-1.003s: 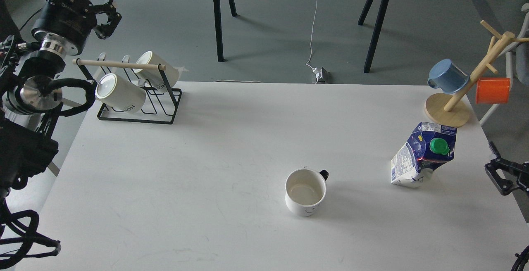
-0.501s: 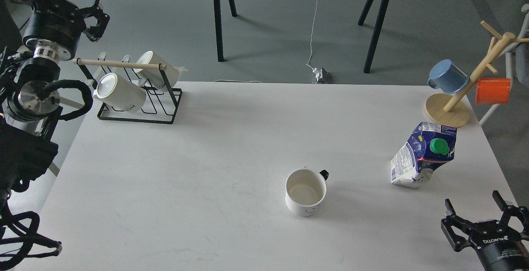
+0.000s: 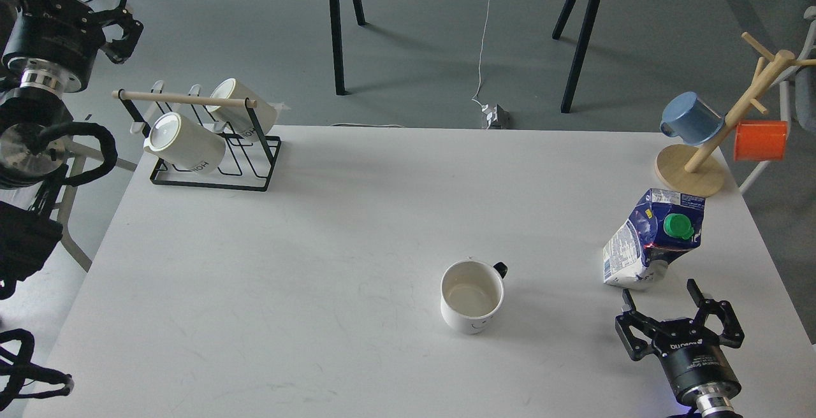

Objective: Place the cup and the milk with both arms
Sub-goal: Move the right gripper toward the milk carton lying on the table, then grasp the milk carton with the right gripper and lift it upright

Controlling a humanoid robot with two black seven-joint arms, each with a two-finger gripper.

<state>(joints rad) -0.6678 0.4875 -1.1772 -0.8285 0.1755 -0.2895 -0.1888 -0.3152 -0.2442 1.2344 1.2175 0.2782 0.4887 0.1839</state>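
You have a white table (image 3: 319,265) on a grey floor. The cup (image 3: 472,295) stands upright near the middle, mouth up, so it is easy to grab. The milk (image 3: 656,239) stands on the right side, green cap facing you. Your right gripper (image 3: 677,313) sits just near the milk, its jaws wide and holding nothing, likely lined up to take it. Your left gripper (image 3: 121,23) hangs far left, off the table past the rack (image 3: 210,150); its jaws look spread and hold nothing.

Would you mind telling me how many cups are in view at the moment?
5: a white cup upright mid-table, two white cups on the black rack, and a blue cup and orange cup on the wooden tree.
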